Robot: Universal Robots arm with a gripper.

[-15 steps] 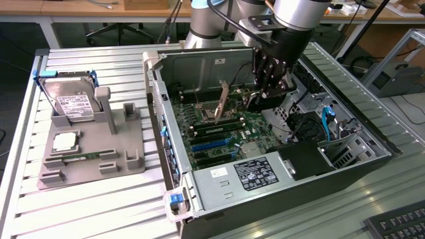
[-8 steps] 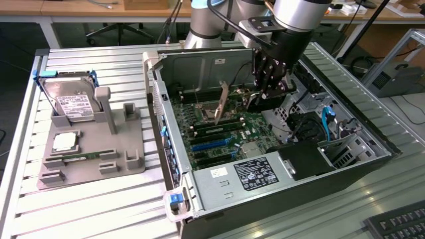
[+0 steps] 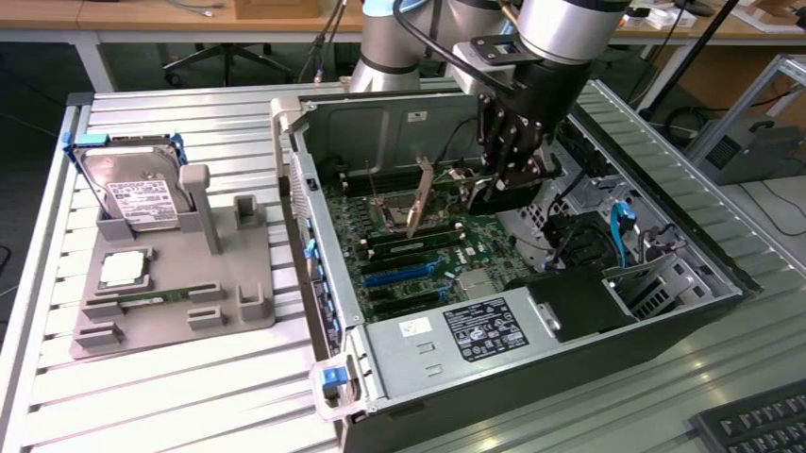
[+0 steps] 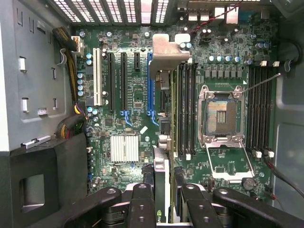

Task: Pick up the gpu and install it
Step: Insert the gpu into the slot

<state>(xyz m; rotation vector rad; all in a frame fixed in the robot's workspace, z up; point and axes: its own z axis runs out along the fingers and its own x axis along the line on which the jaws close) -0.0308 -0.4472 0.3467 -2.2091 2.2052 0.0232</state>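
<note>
My gripper [image 3: 504, 184] reaches down into the open computer case [image 3: 330, 311] and is shut on the gpu [image 3: 428, 189], a thin card held on edge above the motherboard [image 3: 441, 250]. In the wrist view the gpu [image 4: 161, 166] appears edge-on between the two black fingers [image 4: 142, 202], running away from my gripper [image 4: 164, 206] to its silver end bracket [image 4: 167, 47] near the case's rear vents. The card hangs just beside the long blue slot [image 4: 150, 85], between it and the memory slots [image 4: 185, 109]. Whether its lower edge touches a slot I cannot tell.
An open CPU socket [image 4: 222, 116] lies past the memory slots, and a small heatsink [image 4: 124, 147] sits near the slots' ends. On the exterior view's left, a grey fixture [image 3: 164, 311] holds a hard drive [image 3: 136, 198], a CPU and a RAM stick. The power supply [image 3: 478, 335] fills the case's near end.
</note>
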